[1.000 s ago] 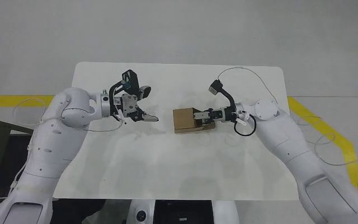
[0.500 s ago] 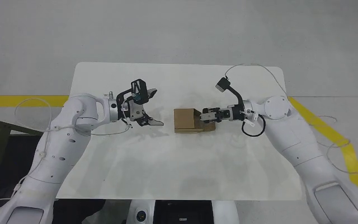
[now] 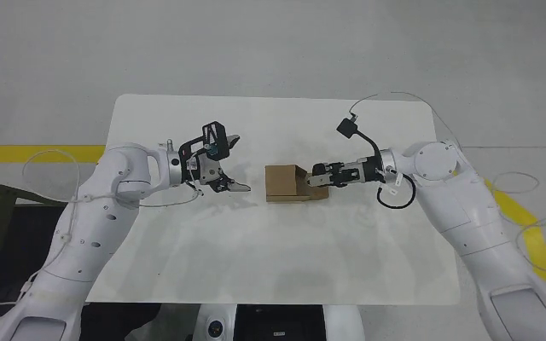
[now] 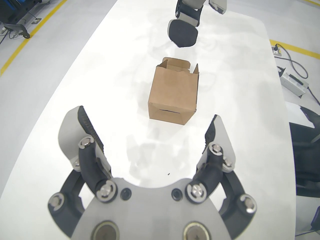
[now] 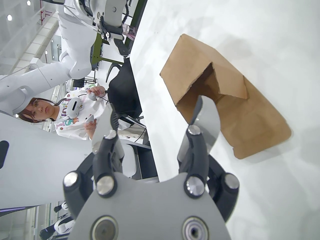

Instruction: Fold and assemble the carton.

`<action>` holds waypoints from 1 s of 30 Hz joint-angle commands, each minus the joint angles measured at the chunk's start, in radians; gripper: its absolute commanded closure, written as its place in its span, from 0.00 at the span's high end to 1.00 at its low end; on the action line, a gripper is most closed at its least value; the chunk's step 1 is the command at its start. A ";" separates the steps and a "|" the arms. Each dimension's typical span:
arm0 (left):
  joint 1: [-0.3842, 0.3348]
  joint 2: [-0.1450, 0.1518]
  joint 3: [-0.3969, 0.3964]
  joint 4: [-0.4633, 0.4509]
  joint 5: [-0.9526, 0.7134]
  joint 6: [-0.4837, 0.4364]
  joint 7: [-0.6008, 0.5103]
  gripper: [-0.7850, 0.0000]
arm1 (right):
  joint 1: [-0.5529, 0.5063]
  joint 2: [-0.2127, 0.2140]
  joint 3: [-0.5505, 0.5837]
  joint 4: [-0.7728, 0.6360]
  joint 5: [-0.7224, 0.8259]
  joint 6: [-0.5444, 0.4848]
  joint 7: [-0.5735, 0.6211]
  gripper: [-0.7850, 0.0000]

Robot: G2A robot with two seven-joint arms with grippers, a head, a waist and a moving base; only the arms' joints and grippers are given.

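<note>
A brown carton (image 3: pixel 283 182) lies on its side at the middle of the white table (image 3: pixel 171 256). Its closed end (image 4: pixel 170 113) faces my left gripper (image 3: pixel 233 184), which hovers open a short way to the left of it (image 4: pixel 148 116). Its open end faces my right gripper (image 3: pixel 314 177), and one long flap (image 5: pixel 255 126) lies flat on the table there. My right gripper (image 5: pixel 157 111) is open, with one finger (image 5: pixel 206 116) in front of the carton's open mouth (image 5: pixel 200 86). I cannot tell whether that finger touches the cardboard.
A thin white cable (image 3: pixel 401 111) loops over the table's far right corner. Bare tabletop stretches in front of and behind the carton.
The left gripper has turned and shifted slightly right toward the carton, then held still. The right arm's elbow swung outward to the right while its gripper stayed at the open end.
</note>
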 commanded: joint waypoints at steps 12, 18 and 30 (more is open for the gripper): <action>0.102 -0.002 0.035 -0.002 0.310 -0.016 0.317 1.00 | -0.022 0.001 -0.006 -0.014 0.004 0.040 -0.008 0.00; 0.108 -0.017 0.080 0.065 0.356 0.076 0.430 1.00 | -0.062 0.010 -0.010 -0.027 0.036 0.193 0.056 0.00; 0.031 -0.055 0.189 0.142 0.418 0.119 0.523 1.00 | -0.142 0.018 -0.024 -0.057 -0.054 0.332 -0.052 0.00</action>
